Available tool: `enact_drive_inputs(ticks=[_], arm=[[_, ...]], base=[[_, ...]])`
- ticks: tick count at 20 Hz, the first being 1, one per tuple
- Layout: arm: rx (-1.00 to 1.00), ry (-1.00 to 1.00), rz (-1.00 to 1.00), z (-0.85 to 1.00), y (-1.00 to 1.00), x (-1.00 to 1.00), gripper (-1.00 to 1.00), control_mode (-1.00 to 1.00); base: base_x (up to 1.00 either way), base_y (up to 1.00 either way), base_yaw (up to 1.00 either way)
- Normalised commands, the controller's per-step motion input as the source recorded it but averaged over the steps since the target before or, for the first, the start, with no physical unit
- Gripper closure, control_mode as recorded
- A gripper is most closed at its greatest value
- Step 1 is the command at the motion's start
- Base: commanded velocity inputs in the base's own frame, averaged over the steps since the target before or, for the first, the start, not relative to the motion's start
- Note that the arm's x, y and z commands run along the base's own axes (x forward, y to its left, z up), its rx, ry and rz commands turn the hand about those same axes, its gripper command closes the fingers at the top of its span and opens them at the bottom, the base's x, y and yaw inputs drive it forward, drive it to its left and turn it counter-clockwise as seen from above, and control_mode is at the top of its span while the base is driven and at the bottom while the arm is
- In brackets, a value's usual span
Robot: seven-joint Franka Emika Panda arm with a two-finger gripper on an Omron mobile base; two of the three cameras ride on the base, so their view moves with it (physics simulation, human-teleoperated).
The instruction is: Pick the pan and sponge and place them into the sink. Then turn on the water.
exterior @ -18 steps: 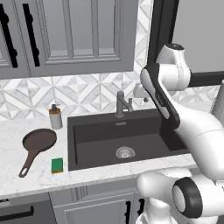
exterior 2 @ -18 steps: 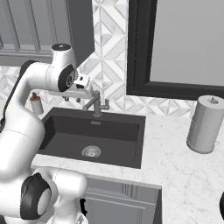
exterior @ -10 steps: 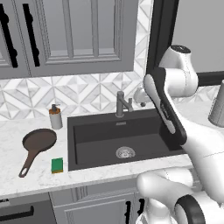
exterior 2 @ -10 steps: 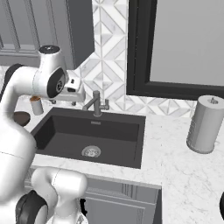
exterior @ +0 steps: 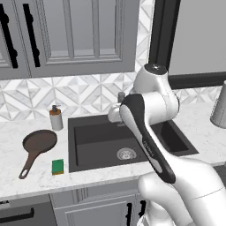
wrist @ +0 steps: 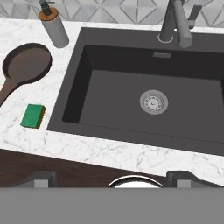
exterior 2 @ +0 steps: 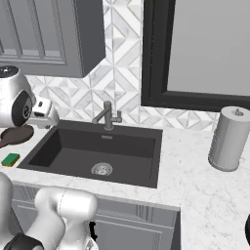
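three items on the counter left of the sink [exterior: 79, 145]: pan [exterior: 39, 142], likely rigid and weighty, best taken by its thin handle; sponge [exterior: 58, 166], soft, light, pinch its sides; soap dispenser behind them. gripper [wrist: 112, 177] high over the basin, fingers spread, holding nothing.

Table [wrist: 26, 30] looks like polished white marble with grey veins. The sink [wrist: 131, 65] is matt black, with a shiny metal drain [wrist: 153, 102] and a brushed grey metal faucet [wrist: 175, 22]. The pan [wrist: 26, 63] is dull dark brown, smooth. The sponge [wrist: 33, 116] has a flat green top over yellow foam.
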Motion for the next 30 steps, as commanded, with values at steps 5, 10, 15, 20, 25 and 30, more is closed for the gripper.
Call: enact_drive_inputs(ticks=[5,10,15,20,25,30], arm=[[-0.01,0.1,0.0,-0.23,0.72,-0.05,-1.0,-1.0],[-0.01,0.15,0.0,-0.34,0.9,0.0,-1.0,-1.0],[0.0,0.01,0.03,-0.44,0.68,0.0,-1.0,-1.0],[-0.03,0.0,0.08,-0.6,0.38,0.05,-1.0,-1.0],[-0.01,0.0,0.04,-0.62,0.19,0.28,-1.0,-1.0],[0.0,0.01,0.01,-0.42,0.31,0.57,-1.0,-1.0]], base=[[0.0,0.0,0.0],[0.0,0.0,0.0],[0.0,0.0,0.0],[0.0,0.0,0.0],[0.0,0.0,0.0],[0.0,0.0,0.0]])
